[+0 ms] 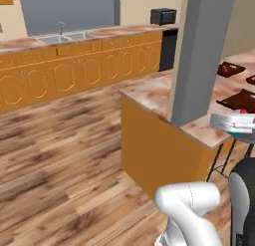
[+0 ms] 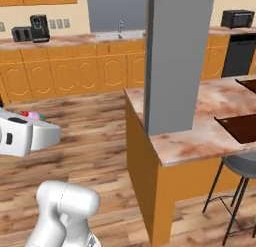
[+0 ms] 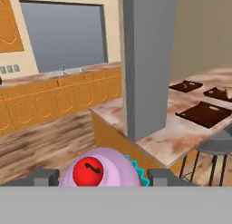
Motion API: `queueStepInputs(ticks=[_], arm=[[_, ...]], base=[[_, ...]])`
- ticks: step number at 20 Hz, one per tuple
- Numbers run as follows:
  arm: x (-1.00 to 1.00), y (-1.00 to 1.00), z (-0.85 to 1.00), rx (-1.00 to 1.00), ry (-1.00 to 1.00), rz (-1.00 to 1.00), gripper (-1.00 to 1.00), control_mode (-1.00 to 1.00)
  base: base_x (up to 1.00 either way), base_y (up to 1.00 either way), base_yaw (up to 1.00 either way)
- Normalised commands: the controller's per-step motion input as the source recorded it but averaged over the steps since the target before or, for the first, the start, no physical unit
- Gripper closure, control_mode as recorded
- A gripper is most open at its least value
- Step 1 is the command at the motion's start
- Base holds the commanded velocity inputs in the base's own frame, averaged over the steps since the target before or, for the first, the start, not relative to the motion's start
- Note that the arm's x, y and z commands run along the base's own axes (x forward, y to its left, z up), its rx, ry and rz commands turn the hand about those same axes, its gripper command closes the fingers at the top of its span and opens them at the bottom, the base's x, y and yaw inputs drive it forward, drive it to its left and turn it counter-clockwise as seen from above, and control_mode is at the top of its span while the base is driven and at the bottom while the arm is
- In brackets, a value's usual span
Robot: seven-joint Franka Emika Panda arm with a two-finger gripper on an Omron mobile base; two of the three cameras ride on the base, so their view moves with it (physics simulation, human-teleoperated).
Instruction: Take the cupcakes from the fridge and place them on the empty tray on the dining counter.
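Even, shadowless light in a rendered kitchen

Soft blur throughout; faint sheen on the floor (image 1: 60, 155); no glare, no edge distortion.

arm (image 2: 62, 213): glossy white, rounded tube-like segments with a bulbous elbow | joints: thin dark seam lines on the white shells | hand (image 2: 22, 135): white blocky housing with a small dark slot on its side | finger tips (image 3: 45, 177): small, dark grey, squared off
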Motion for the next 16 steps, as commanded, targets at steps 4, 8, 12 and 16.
queueStepInputs(ticks=[4, 8, 12, 16], arm=[[0.0, 0.0, 0.0, 0.0, 0.0, 0.0, 1.0, 1.0], [0.0, 0.0, 0.0, 0.0, 0.0, 0.0, 1.0, 1.0], [0.0, 0.0, 0.0, 0.0, 0.0, 0.0, 1.0, 1.0], [0.0, 0.0, 0.0, 0.0, 0.0, 0.0, 1.0, 1.0]], base=[[0.0, -0.19, 0.84], [0.0, -0.56, 0.68], [-0.01, -0.92, 0.33], [-0.38, -1.0, -0.06]])
